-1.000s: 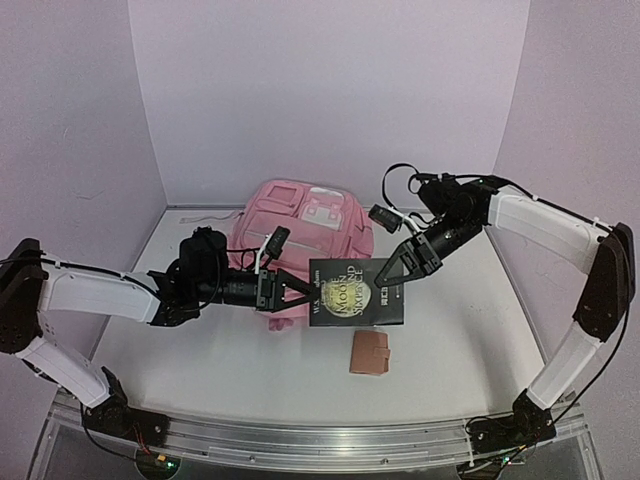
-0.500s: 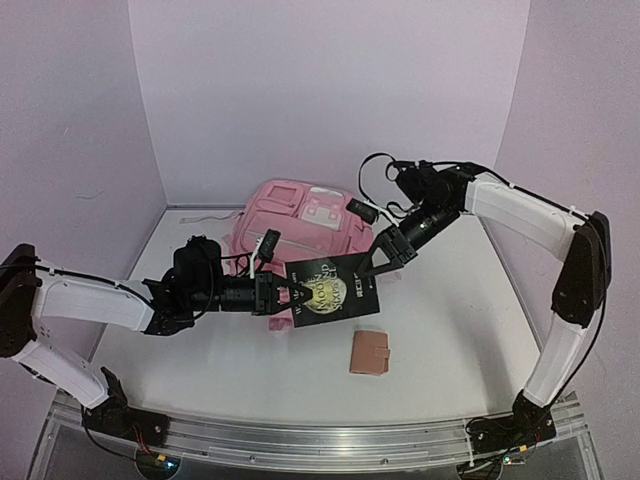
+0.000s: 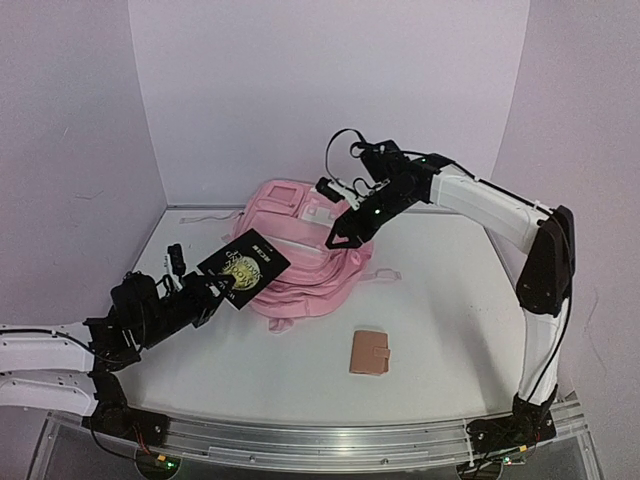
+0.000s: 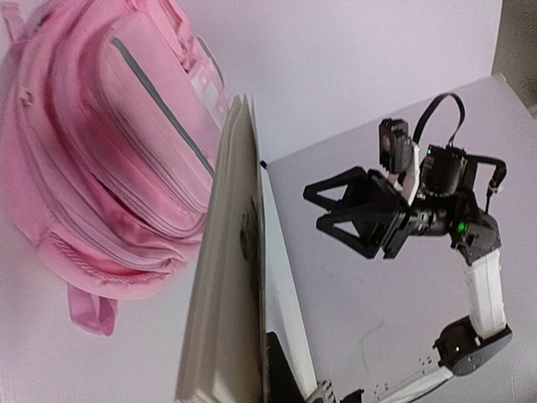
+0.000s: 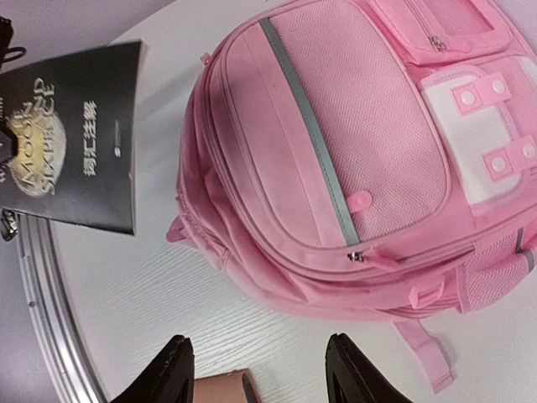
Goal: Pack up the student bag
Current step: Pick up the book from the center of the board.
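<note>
The student bag (image 3: 305,255), a big pink backpack with a grey stripe, lies flat at the table's back middle; it also fills the right wrist view (image 5: 336,159) and the left wrist view (image 4: 109,143). My left gripper (image 3: 220,291) is shut on a black book with a gold moon cover (image 3: 246,267), held in the air left of the bag. The left wrist view shows that book edge-on (image 4: 222,285). My right gripper (image 3: 340,236) hangs open over the bag's right part, its fingers (image 5: 172,369) wide apart with nothing between them.
A small brown wallet (image 3: 370,352) lies on the white table in front of the bag, and its edge shows in the right wrist view (image 5: 220,391). A pink strap (image 3: 382,276) trails right of the bag. Purple walls close off the back and sides.
The book went from my right gripper to my left. The left arm drew back leftward with it. The right gripper opened and swung back over the bag.
</note>
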